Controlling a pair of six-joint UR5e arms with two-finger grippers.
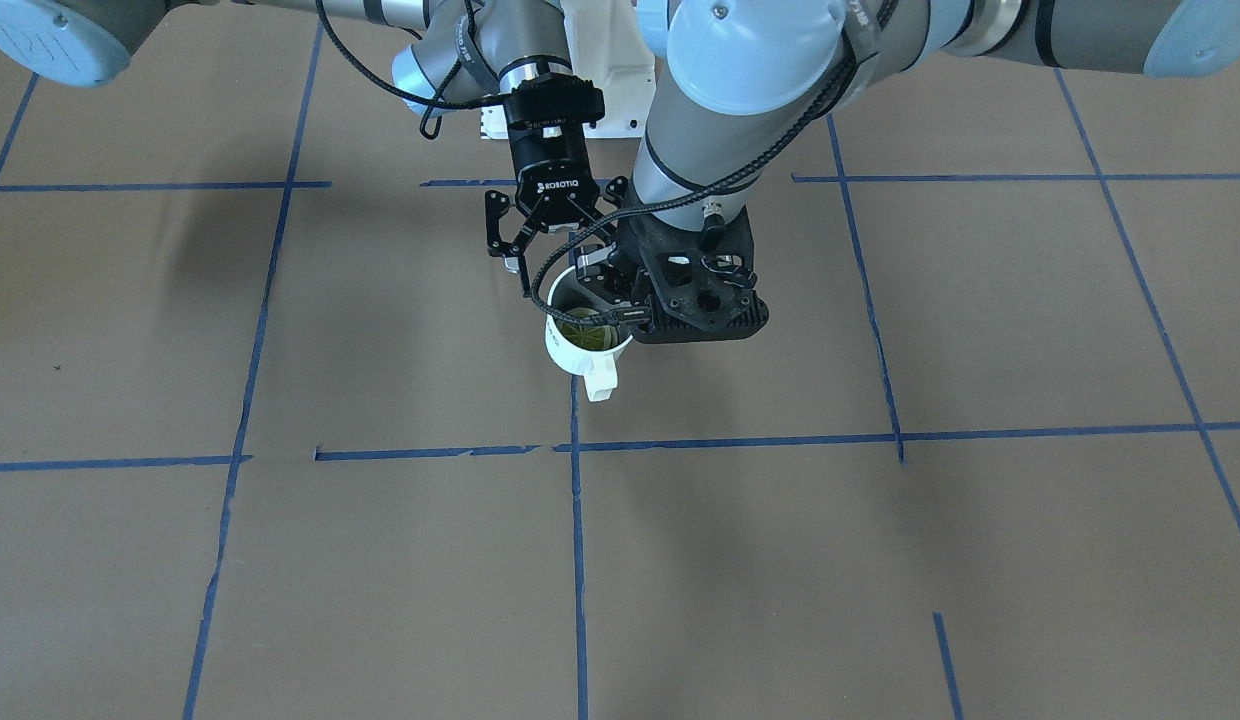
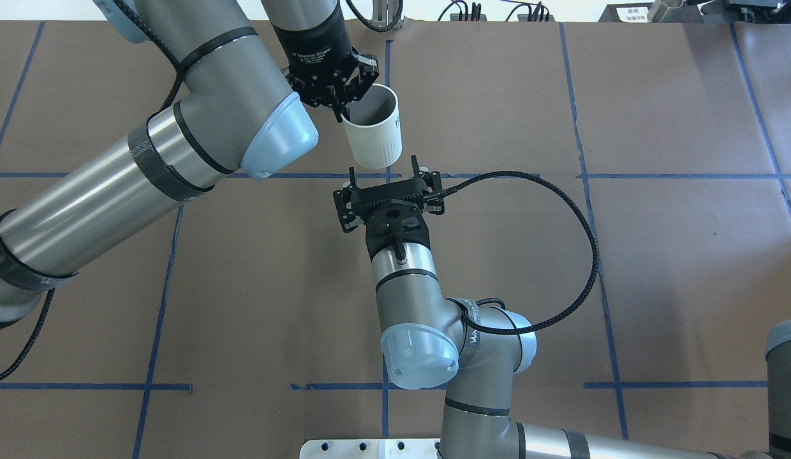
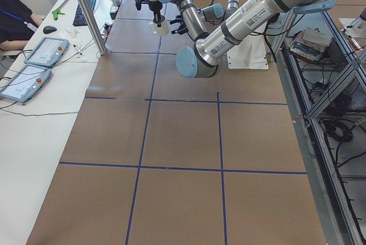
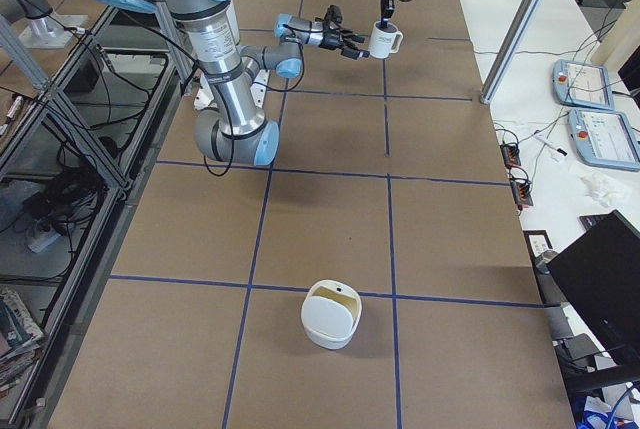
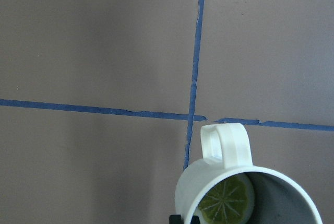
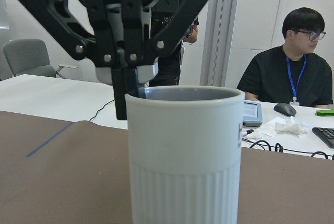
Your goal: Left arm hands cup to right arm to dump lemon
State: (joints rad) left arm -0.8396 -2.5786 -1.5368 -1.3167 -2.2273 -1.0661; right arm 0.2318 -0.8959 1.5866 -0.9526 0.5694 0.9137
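We see the left gripper point(image 2: 340, 109) clamped on the rim of the cup point(image 2: 373, 131), one finger inside, holding it clear of the table point(image 2: 657, 255). The lemon point(image 5: 225, 205) lies in the cup's bottom. The right gripper point(image 2: 388, 172) faces the cup's side, spread wide, its tips just short of it. A black cable point(image 1: 576, 240) loops across that gripper. A white bin point(image 4: 330, 315) sits well apart.

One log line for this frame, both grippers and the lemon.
phase: handover pending | left gripper: shut on cup rim | lemon: in cup | right gripper: open, facing cup, not gripping
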